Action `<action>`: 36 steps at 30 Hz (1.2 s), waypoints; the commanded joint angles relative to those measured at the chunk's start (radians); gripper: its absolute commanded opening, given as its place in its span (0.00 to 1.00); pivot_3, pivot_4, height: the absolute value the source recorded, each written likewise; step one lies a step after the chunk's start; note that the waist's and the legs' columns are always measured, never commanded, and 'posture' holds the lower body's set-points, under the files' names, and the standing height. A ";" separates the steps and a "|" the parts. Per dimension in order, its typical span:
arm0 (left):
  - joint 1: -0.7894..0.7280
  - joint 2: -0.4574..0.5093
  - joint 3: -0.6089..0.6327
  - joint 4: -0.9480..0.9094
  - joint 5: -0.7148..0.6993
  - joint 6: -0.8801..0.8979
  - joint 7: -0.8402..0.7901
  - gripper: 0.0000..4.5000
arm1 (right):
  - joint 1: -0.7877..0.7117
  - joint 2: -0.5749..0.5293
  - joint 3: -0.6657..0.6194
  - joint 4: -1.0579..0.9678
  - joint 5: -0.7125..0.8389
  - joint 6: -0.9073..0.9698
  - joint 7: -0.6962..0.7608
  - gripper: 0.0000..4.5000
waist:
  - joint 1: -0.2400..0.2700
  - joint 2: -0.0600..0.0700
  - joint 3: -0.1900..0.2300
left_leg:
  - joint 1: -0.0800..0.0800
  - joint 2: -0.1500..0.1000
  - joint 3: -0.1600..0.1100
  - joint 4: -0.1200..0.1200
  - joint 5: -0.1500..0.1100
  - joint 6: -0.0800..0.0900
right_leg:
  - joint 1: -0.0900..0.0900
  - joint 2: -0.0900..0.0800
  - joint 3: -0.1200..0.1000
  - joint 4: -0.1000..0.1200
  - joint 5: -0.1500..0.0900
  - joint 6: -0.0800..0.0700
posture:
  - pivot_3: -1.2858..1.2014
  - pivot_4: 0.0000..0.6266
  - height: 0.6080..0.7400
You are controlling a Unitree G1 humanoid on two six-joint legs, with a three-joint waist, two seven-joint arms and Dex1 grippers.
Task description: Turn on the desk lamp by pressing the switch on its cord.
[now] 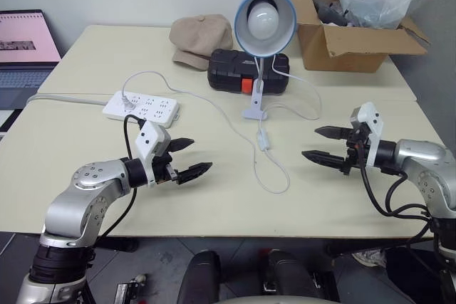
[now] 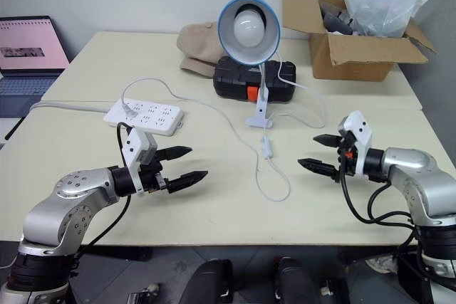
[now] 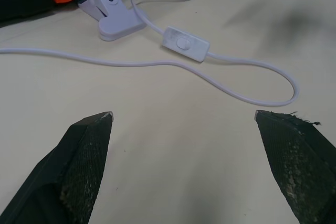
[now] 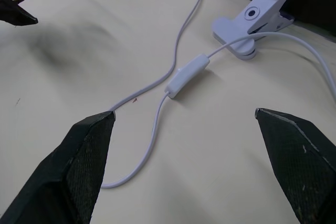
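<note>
I see the switch (image 1: 264,141) lying flat on the table (image 1: 85,176) between my grippers, just in front of the desk lamp (image 1: 264,23). Left gripper (image 1: 185,158) and right gripper (image 1: 322,143) stand open, empty. I judge it light and prone to sliding on its limp cord (image 1: 278,179); press straight down on the rocker.

Bare table (image 1: 214,204) around switch (image 1: 264,140) (cord (image 1: 274,176) looping beside)
</note>
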 commanded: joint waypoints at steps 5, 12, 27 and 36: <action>-0.002 0.016 0.027 -0.041 -0.015 -0.004 -0.004 1.00 | -0.016 -0.012 -0.026 -0.034 0.012 0.005 -0.008 1.00 | 0.000 0.000 0.000 | 0.000 0.000 0.000 0.000 0.000 0.000 | 0.000 0.000 0.000 0.000 0.000 0.000 | 0.52 0.24 1.00; 0.002 0.034 0.030 -0.051 -0.014 0.002 -0.004 1.00 | -0.032 -0.015 -0.020 -0.026 0.006 0.016 -0.012 1.00 | 0.000 0.000 0.000 | 0.000 0.000 0.000 0.000 0.000 0.000 | 0.000 0.000 0.000 0.000 0.000 0.000 | 0.52 0.24 1.00; -0.007 0.064 0.067 -0.062 -0.106 0.036 -0.075 1.00 | -0.117 -0.041 0.014 0.013 -0.010 0.146 -0.056 1.00 | 0.000 0.000 0.000 | 0.000 0.000 0.000 0.000 0.000 0.000 | 0.000 0.000 0.000 0.000 0.000 0.000 | 0.52 0.24 1.00; 0.005 0.081 0.025 -0.092 -0.067 -0.002 -0.088 1.00 | -0.275 0.008 0.079 0.072 -0.004 0.338 -0.130 1.00 | -0.003 0.000 0.000 | 0.000 0.000 0.000 0.000 0.000 0.000 | -0.001 0.000 0.000 0.000 0.000 0.000 | 0.52 0.24 1.00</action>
